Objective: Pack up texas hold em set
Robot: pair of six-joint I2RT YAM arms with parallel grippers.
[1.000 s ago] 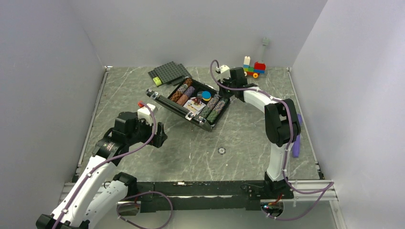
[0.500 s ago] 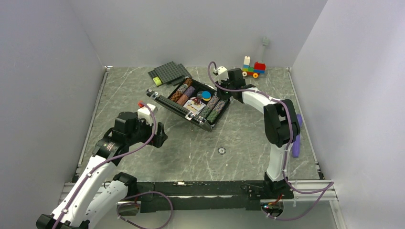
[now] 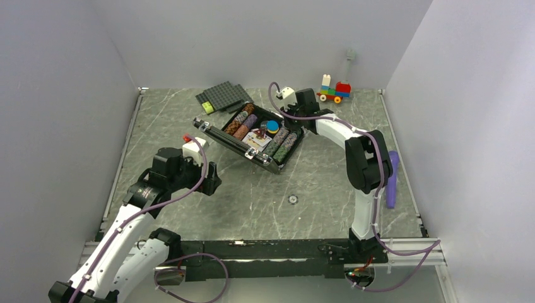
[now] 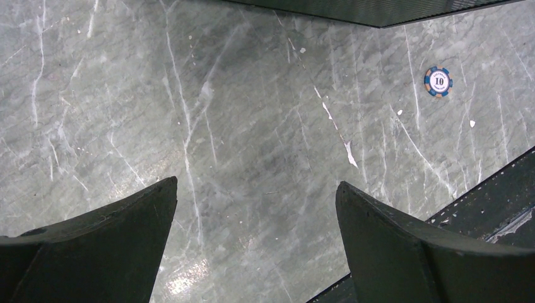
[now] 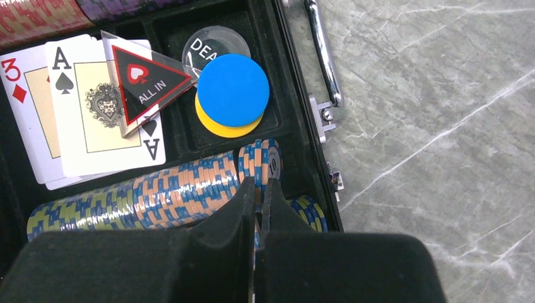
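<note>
The black briefcase lies open at the table's back middle, with chip rows, cards and a blue disc inside. My right gripper hangs over the case's right end, at the end of the blue-and-orange chip row. Its jaws are almost together, with a thin blue-and-orange chip edge showing between them. My left gripper is open and empty over bare table at the front left. One loose blue chip lies on the table.
Dark grey baseplates lie behind the case. A brick toy car stands at the back right. A purple object lies by the right edge. The case's silver handle faces the back.
My right gripper has moved a little left, further over the case's end. The left arm has stayed still.
</note>
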